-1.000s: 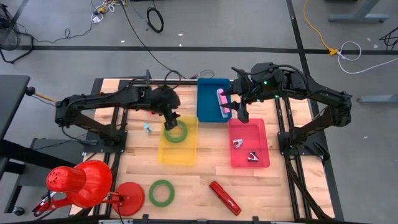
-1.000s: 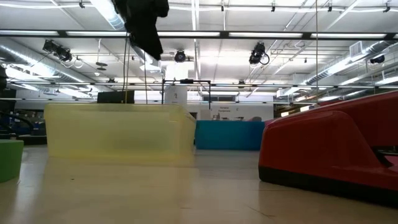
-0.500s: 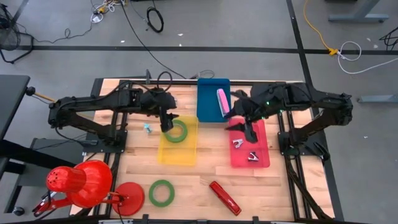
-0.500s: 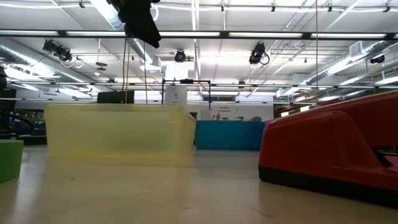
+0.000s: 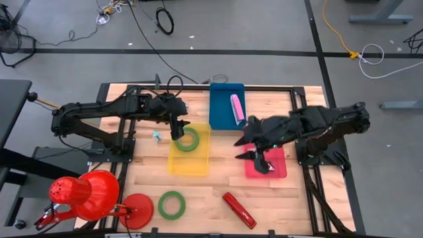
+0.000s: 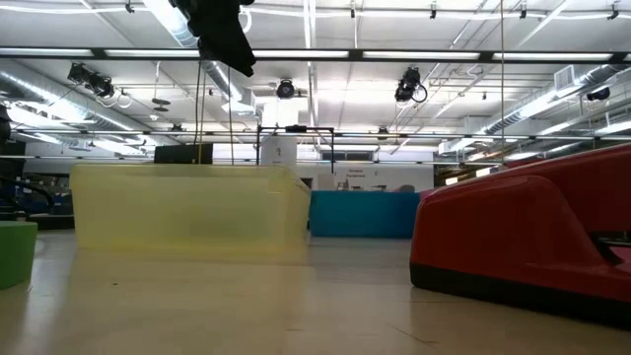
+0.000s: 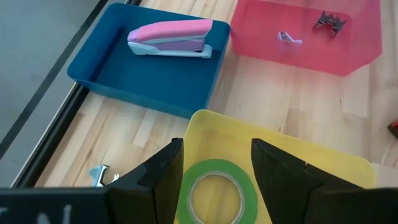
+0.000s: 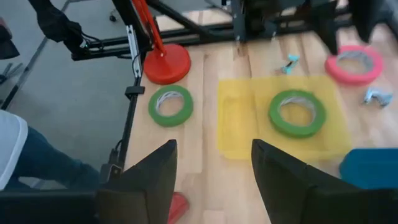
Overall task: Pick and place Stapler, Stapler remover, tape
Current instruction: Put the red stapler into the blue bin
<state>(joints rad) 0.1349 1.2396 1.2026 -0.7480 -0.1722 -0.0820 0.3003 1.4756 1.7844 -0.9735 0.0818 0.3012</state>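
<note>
The right gripper [image 5: 254, 155] has moved nearer, now over the pink tray [image 5: 278, 170], fingers apart. The left gripper [image 5: 178, 130] stays above the green tape roll [image 5: 188, 139] in the yellow tray [image 5: 187, 164], fingers apart.

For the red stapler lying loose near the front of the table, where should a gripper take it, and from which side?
Grip the red stapler across its narrow body near mid-length, coming straight down from above. It lies flat and diagonal on bare wood, so the fingers should turn to straddle its long axis. The open right gripper is probably nearest.
</note>
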